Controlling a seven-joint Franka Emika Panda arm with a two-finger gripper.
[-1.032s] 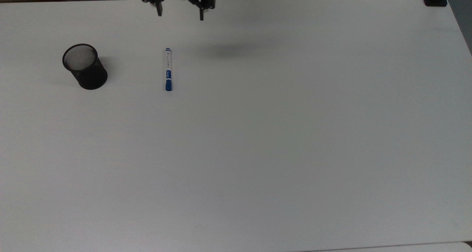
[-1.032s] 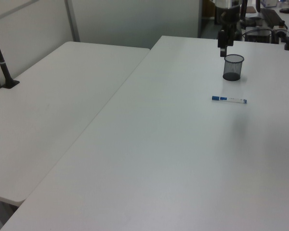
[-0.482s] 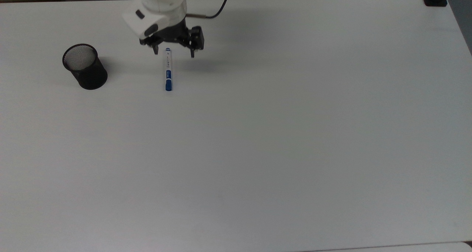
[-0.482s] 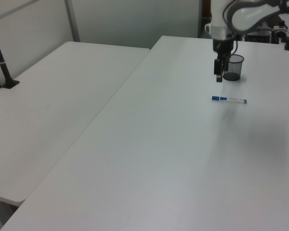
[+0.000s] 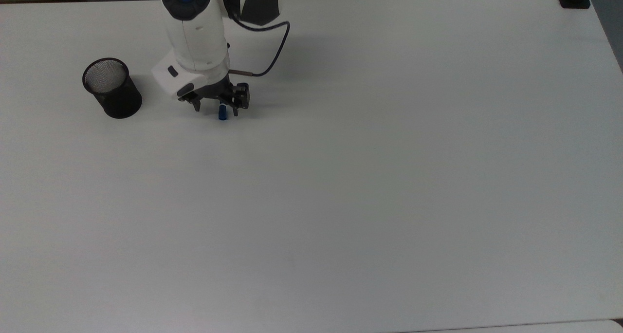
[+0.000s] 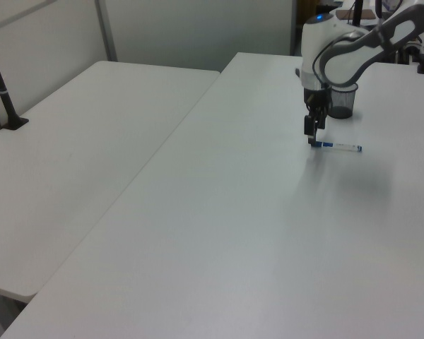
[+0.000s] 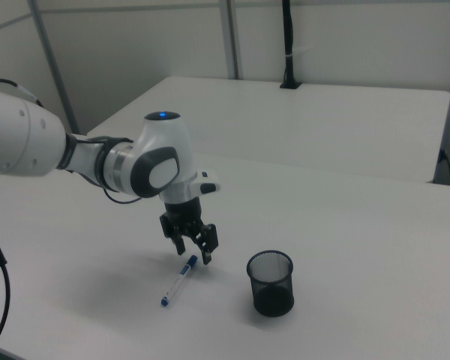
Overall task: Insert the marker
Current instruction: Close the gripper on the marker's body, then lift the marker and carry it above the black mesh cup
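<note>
One second on, the spread pincer [image 5: 216, 110] has descended over the marker [image 7: 177, 281].

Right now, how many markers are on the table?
1. The marker lies flat on the table, beside the black mesh cup, with the gripper open over its blue-capped end. None seen inside the cup.

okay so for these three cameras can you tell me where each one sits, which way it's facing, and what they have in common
Top view: overhead, looking down on the white table; shows the arm's white wrist and the gripper above the marker, with the mesh cup to the top view's left.
Left view: raised, off a table end, looking along it; the arm enters from the far end.
Right view: raised, opposite side, close to the cup; the arm enters from the right view's left.
All three share gripper, marker and cup.
</note>
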